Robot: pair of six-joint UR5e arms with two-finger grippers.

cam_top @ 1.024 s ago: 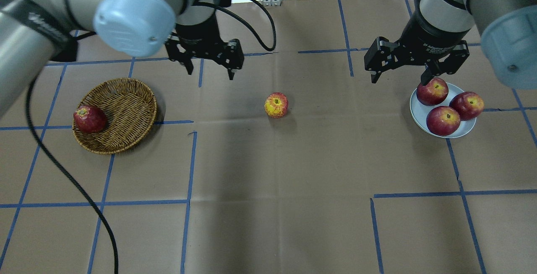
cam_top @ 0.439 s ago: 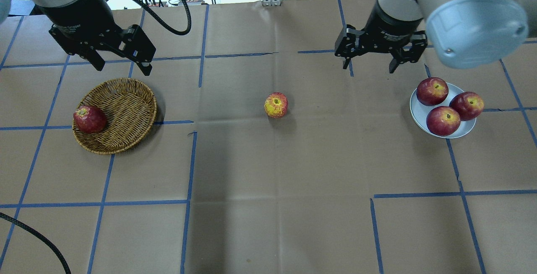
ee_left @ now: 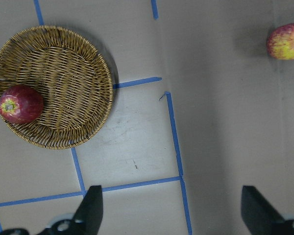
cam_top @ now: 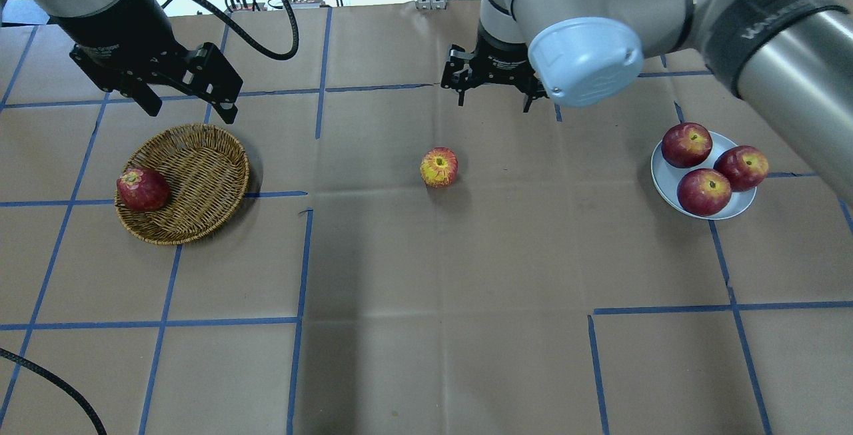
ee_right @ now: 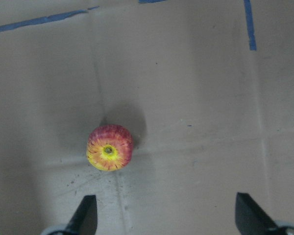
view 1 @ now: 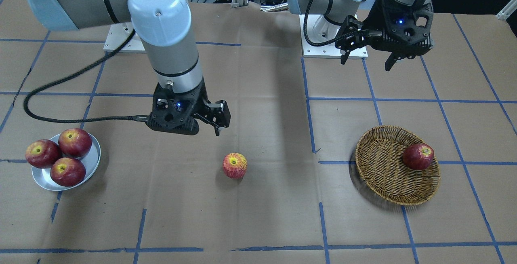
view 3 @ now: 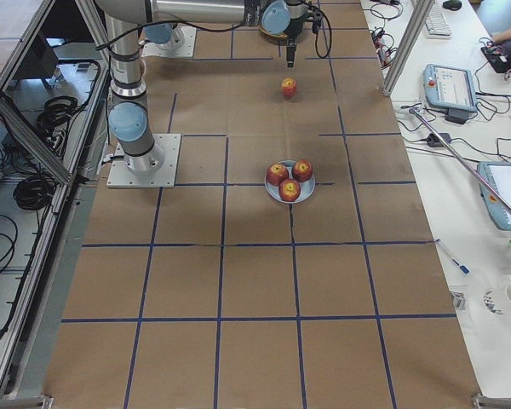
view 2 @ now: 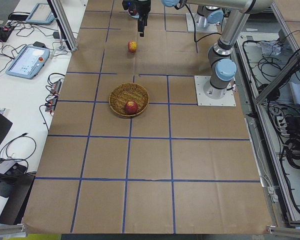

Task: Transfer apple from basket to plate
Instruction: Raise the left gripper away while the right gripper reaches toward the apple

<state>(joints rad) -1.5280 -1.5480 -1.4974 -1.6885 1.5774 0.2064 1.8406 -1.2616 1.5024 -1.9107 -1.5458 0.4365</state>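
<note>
Lying on open surface, stem hollow up — apple, just beyond right pincer, spread wide, empty; left pincer, likewise wide, farther off.

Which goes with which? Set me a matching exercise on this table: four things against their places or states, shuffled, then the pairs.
Things:
1. streaked apple
2. dark red apple
3. plate
4. right gripper

Places or states:
A. holds three apples
B. in the basket, at its edge
C. open, empty, in the air
D. alone on the bare table, mid-way across

Pairs: 1-D, 2-B, 3-A, 4-C
</note>
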